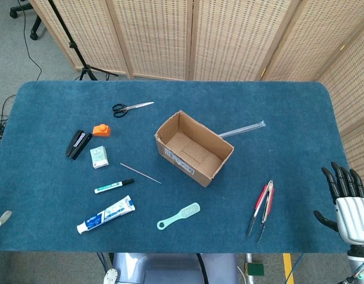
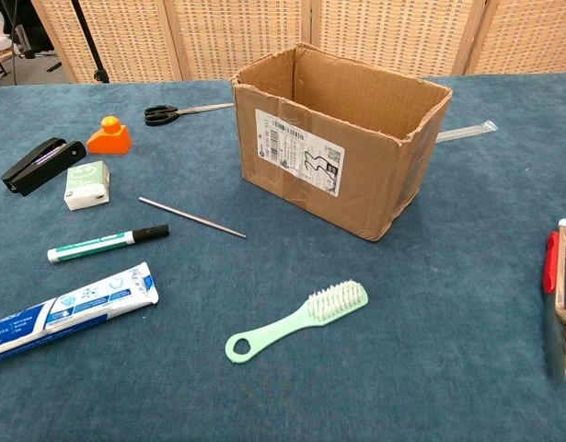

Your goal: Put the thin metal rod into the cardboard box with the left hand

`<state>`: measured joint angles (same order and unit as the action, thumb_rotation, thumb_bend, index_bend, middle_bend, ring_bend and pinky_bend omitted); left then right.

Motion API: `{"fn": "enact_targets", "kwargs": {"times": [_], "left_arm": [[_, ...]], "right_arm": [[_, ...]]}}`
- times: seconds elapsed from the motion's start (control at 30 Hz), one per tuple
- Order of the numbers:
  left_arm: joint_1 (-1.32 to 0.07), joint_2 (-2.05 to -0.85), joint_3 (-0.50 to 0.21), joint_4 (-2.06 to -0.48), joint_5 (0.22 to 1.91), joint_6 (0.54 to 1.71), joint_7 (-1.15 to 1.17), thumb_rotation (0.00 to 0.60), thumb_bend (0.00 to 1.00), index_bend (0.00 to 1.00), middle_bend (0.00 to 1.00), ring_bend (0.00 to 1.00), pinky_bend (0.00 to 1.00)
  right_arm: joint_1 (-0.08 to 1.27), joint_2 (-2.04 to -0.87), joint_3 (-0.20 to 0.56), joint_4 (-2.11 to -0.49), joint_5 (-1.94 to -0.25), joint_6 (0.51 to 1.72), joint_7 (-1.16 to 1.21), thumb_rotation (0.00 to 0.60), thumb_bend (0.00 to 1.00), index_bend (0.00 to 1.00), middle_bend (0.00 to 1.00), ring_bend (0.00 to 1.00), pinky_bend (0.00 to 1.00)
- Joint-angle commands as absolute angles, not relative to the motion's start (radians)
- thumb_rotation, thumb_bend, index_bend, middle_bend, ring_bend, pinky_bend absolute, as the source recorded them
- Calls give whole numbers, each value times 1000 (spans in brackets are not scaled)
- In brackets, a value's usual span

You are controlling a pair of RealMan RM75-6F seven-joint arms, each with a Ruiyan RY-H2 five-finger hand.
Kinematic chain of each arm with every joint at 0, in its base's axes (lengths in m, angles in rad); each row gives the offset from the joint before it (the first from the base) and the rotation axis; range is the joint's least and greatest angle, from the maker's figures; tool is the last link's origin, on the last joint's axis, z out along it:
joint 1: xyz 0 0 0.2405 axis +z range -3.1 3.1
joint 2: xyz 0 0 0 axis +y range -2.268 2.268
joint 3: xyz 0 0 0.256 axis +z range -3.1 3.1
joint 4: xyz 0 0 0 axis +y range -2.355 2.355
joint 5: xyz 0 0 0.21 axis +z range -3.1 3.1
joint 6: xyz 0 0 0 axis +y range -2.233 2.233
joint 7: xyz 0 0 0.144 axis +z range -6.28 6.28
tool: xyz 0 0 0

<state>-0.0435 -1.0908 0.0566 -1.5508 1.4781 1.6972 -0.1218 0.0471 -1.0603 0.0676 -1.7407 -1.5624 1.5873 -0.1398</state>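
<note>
The thin metal rod (image 1: 140, 173) (image 2: 190, 217) lies flat on the blue table, left of the open cardboard box (image 1: 184, 164) (image 2: 356, 175) and clear of it. The box stands upright near the table's middle and looks empty inside. At the head view's far left edge only a small grey tip of my left hand (image 1: 0, 218) shows, well away from the rod; its fingers are hidden. My right hand (image 1: 346, 200) hangs off the table's right edge, fingers spread, holding nothing. Neither hand shows in the chest view.
Around the rod lie a marker (image 1: 113, 186), toothpaste tube (image 1: 105, 215), small white-green box (image 1: 99, 157), black stapler (image 1: 78, 144), orange object (image 1: 101, 130) and scissors (image 1: 131, 107). A green brush (image 1: 179, 215), red tongs (image 1: 261, 208) and a clear strip (image 1: 242, 129) lie nearer the right.
</note>
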Motion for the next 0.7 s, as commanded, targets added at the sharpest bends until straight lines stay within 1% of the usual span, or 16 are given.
{"fn": "enact_targets", "kwargs": {"times": [0.03,0.3,0.4,0.43,0.5,0.57,0.6,0.67,0.7], "left_arm": [[-39,-1087,51,-1553,1476,1689,-123,600,0,0,0,0,0],[-39,-1074,45,-1571,1482,1652,-101,600,0,0,0,0,0],[-73,-1069,30,-1578,1524,1628,-125,600,0,0,0,0,0],[-98,-1064,23,-1584,1540,1602,-129,600,0,16,0,0,0],[-148,-1051,6,-1603,1553,1543,-126,600,0,83,0,0,0],[-206,-1043,-22,-1624,1549,1474,-108,600,13,192,0,0,0],[-238,-1044,-41,-1632,1535,1432,-88,600,27,228,0,0,0],[-297,-1054,-67,-1641,1514,1349,-57,600,97,318,0,0,0],[-321,-1061,-76,-1644,1503,1312,-52,600,125,338,0,0,0]], "right_arm": [[47,-1059,68,-1744,-1559,1583,-142,600,0,0,0,0,0],[48,-1052,67,-1753,-1558,1574,-126,600,0,0,0,0,0],[50,-1051,67,-1754,-1558,1567,-115,600,0,0,0,0,0],[52,-1050,66,-1754,-1557,1562,-112,600,0,0,0,0,0],[54,-1050,65,-1754,-1555,1554,-109,600,0,0,0,0,0],[56,-1049,64,-1756,-1553,1548,-107,600,0,0,0,0,0],[57,-1049,65,-1756,-1552,1545,-106,600,0,0,0,0,0],[59,-1050,66,-1756,-1550,1542,-106,600,0,0,0,0,0],[59,-1050,66,-1756,-1549,1540,-106,600,0,0,0,0,0]]}}
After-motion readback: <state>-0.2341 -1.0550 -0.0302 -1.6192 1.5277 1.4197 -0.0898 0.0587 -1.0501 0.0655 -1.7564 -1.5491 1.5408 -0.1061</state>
